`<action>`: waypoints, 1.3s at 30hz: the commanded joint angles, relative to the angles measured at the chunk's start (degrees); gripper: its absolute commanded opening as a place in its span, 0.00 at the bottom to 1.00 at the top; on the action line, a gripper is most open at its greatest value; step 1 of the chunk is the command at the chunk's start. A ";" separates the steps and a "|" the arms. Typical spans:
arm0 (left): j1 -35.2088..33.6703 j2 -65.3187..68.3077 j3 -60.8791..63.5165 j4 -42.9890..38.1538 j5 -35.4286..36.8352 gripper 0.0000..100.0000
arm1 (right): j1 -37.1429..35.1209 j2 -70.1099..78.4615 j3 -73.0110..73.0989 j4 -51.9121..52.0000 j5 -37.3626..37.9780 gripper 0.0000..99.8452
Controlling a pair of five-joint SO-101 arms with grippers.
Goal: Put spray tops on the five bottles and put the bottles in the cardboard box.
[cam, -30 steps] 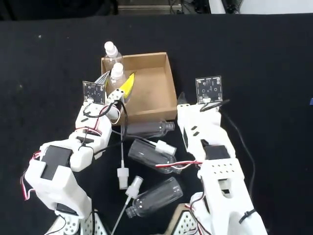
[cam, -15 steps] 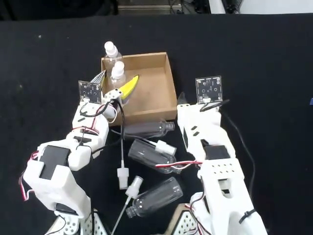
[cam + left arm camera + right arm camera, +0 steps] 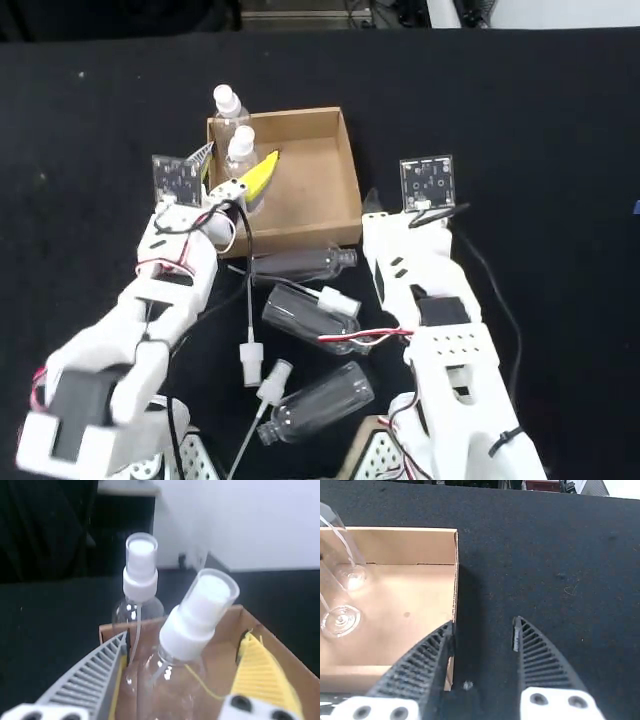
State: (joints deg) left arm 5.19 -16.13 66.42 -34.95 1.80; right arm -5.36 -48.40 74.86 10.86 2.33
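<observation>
Two clear bottles with white spray tops stand in the far-left corner of the cardboard box [image 3: 350, 170]: one at the back [image 3: 228, 104] [image 3: 140, 575], one nearer [image 3: 240, 150] [image 3: 200, 615]. My left gripper [image 3: 242, 153] [image 3: 185, 637] is open around the nearer bottle, its grey finger [image 3: 95, 680] just clear of the bottle and its yellow finger [image 3: 260, 675] apart from it. My right gripper [image 3: 372, 203] [image 3: 483, 623] stands open and holds nothing, just outside the box's right wall [image 3: 456, 580]. Three uncapped bottles [image 3: 300, 263] [image 3: 305, 318] [image 3: 320, 400] lie on the table.
One loose spray top [image 3: 340, 300] rests on the middle lying bottle; two more [image 3: 251, 360] [image 3: 273, 380] lie beside the nearest bottle, thin tubes trailing. The black table is open to the right and far side. The box's right half holds nothing.
The left arm's wrist has drifted left and a little farther back, with its lower links swinging. The bottle between its fingers stayed standing. The right arm has not moved.
</observation>
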 commanded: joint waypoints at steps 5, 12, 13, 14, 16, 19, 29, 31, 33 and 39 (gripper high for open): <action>0.66 -16.79 -6.02 35.78 0.70 0.32 | 1.14 -1.36 -2.24 -1.76 -0.53 0.17; 0.48 -22.86 -12.44 58.46 0.70 0.32 | 1.05 -1.36 -2.15 -1.76 -0.53 0.17; 0.40 -23.12 -12.97 60.92 0.70 0.32 | 1.05 -1.36 -2.15 -1.76 -0.53 0.17; 0.31 -23.21 -13.49 62.95 0.70 0.32 | 1.05 -1.36 -2.15 -1.76 -0.53 0.17; 0.40 -23.38 -13.76 65.49 0.70 0.32 | 1.05 -1.36 -2.15 -1.76 -0.53 0.17; 0.31 -23.82 -13.93 67.52 0.70 0.26 | 1.05 -1.36 -2.15 -1.76 -0.53 0.17; -3.38 -26.29 -14.64 72.26 0.26 0.09 | 1.23 -1.80 -4.44 1.41 -0.53 0.18; -3.74 -27.25 -15.25 72.70 0.53 0.10 | 0.62 -1.71 -6.90 6.07 -0.53 0.18; -4.18 -27.60 -15.52 73.05 0.62 0.10 | -0.44 -1.36 -9.89 10.55 -0.53 0.18; -12.00 -27.60 -15.16 72.97 0.88 0.10 | -0.79 -1.10 -17.71 20.04 -0.53 0.18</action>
State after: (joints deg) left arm -2.20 -41.71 54.11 37.93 2.07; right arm -5.36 -48.40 63.87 27.21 2.33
